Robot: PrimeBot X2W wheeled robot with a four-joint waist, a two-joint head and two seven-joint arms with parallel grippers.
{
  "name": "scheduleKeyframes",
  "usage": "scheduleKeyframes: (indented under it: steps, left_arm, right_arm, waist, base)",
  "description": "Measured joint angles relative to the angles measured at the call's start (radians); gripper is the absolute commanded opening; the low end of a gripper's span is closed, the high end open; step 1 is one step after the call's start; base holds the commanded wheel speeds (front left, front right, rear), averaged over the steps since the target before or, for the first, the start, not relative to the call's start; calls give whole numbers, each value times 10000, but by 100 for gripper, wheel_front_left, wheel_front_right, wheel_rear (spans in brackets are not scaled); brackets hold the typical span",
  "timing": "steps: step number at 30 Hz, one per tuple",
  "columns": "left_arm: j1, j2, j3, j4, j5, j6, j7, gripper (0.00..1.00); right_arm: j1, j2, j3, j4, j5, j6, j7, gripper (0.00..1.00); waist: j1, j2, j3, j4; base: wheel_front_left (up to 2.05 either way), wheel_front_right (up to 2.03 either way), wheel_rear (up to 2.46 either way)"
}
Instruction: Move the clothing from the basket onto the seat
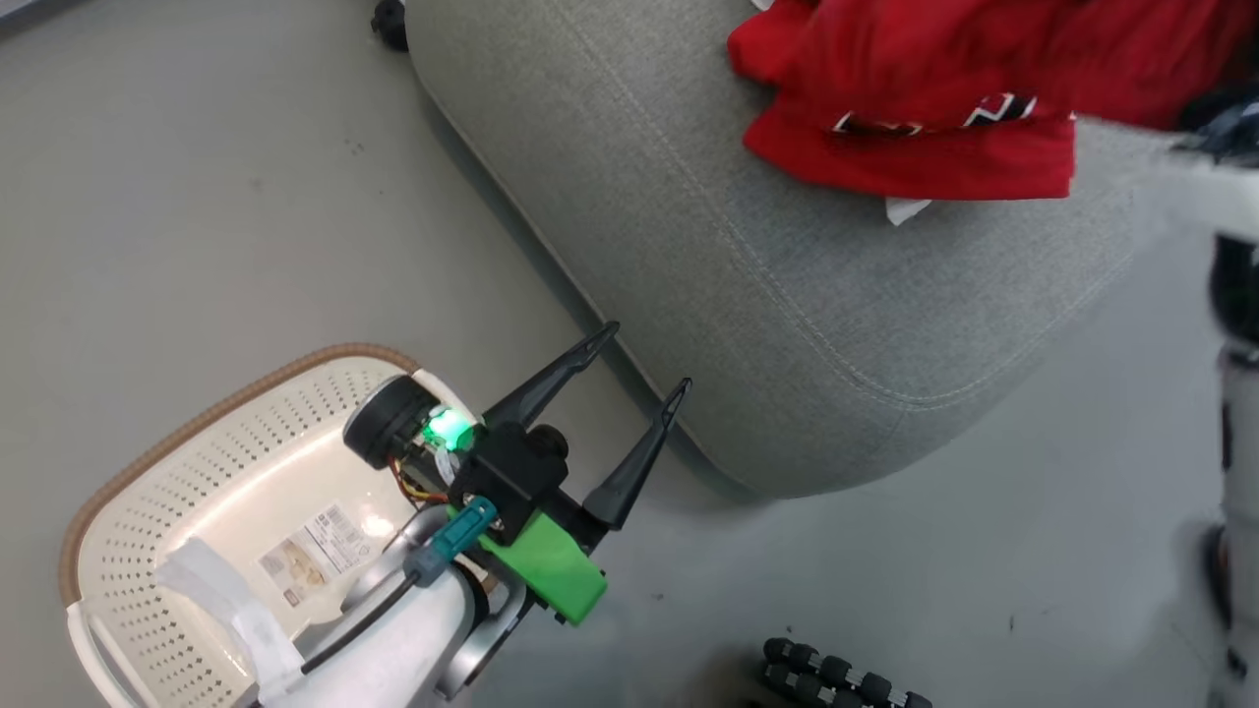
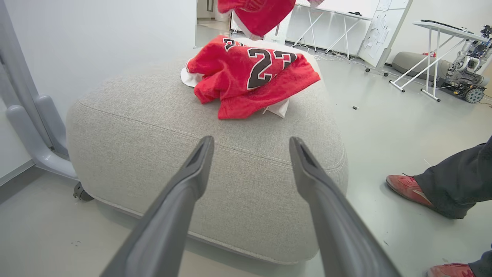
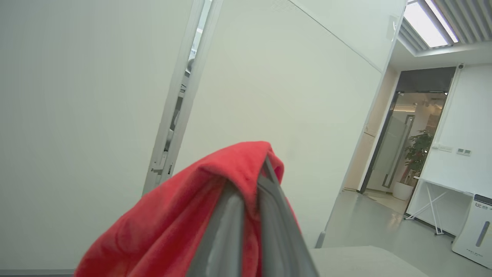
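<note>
Grey floor [image 1: 197, 197] carries a large grey seat [image 1: 787, 295] with the red jersey [image 2: 250, 77] crumpled on top. The right end effector [image 3: 250, 175] is clamped on the plain red piece [image 3: 184, 215], held above the seat. The left end effector [image 1: 645, 357] has its fingers spread apart, past the basket [image 1: 177, 472] rim, near the seat's edge.

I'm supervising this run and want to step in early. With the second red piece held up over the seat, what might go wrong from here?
1. The red cloth drapes over the shut right gripper, so it may cling when released.
2. It hangs beyond the jersey, toward the far side of the seat, and might slide off after landing.
3. A person's shoe stands near the seat, possibly within the arm's swing.
</note>
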Motion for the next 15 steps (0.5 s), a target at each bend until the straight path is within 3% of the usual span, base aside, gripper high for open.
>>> scheduleKeyframes:
  steps: [3,9,15]
  left_arm:
    - [-321,180,-8,-267,197,-6,207,100]
    - [-682,397,249,-872,345,207,313,100]
    - [-728,552,355,-1152,360,345,303,100]
  right_arm:
    - [-1527,-970,-251,915,-25,0,0,0]
    - [-3343,-2291,-677,2086,-180,0,0,0]
    - [-3830,-2771,-941,2686,-376,0,2,0]
  waist:
    - [1,0,418,260]
    - [1,0,1160,939]
    - [0,0,1788,1581]
  base:
    - [0,0,0]
    - [0,0,0]
    - [0,0,0]
